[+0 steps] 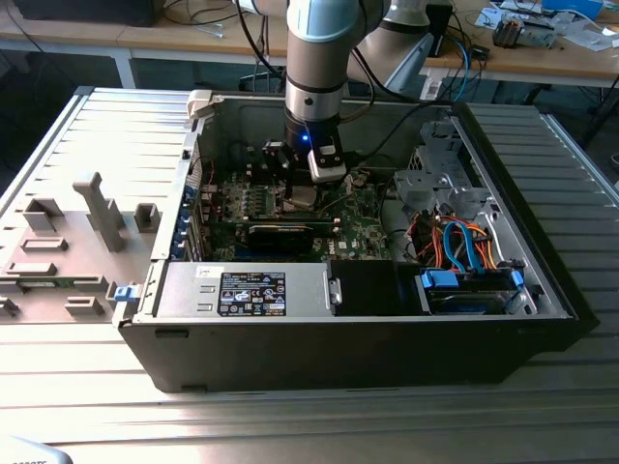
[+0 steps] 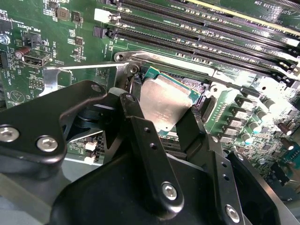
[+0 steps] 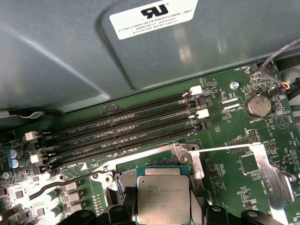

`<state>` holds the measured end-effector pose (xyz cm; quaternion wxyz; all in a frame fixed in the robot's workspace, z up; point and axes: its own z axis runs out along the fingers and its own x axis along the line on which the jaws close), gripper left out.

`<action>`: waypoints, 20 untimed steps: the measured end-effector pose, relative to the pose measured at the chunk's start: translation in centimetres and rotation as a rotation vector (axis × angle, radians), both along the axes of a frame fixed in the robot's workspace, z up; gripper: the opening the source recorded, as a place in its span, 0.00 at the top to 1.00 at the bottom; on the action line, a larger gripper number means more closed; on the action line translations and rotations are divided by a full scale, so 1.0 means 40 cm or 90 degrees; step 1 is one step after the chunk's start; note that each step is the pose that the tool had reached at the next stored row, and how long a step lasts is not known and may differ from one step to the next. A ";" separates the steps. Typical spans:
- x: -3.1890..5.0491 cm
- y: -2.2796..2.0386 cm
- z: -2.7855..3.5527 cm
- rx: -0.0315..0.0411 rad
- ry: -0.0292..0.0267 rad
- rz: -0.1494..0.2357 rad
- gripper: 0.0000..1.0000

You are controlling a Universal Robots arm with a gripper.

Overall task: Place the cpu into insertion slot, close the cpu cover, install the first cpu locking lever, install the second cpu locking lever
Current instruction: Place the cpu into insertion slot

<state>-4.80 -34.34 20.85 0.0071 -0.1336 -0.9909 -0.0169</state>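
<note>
**A:** Grip looks firm to me. The black two-fingered gripper (image 2: 164, 117) is clamped on the flat, square cpu (image 2: 161, 101) of dull grey-green metal, its fingers (image 2: 140, 131) pressing two opposite edges.

**B:** And where does the chip sit?

**A:** Directly over the insertion slot (image 3: 180, 151), the dark square recess with a silvery rim in the green circuit board (image 3: 225, 136). It's just beside the long black memory sockets (image 3: 126, 126), deep inside the open dark computer case (image 1: 338, 348). I can't tell whether it touches the socket bed.

**B:** The silvery-grey metal frame of the cpu cover (image 3: 268, 171) lies swung open to one side, so nothing is closed yet. What worries you?

**A:** Tilt. In the second wrist view the plate looks canted against the rim. If it goes down skewed, I'd expect a corner to catch the frame or press unevenly on the contacts beneath.

**B:** And release?

**A:** If the fingers part while it sits crooked, it could rest askew. The cover would then bind on it.

**B:** The fingers also stand very near the rim, and a small sideways drift might knock them against it.
</note>
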 end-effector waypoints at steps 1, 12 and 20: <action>0.000 0.000 0.000 0.0000 0.0000 0.000 0.46; 0.000 0.000 -0.005 0.0000 -0.0001 -0.005 0.46; 0.000 0.000 -0.007 0.0000 0.0000 -0.007 0.46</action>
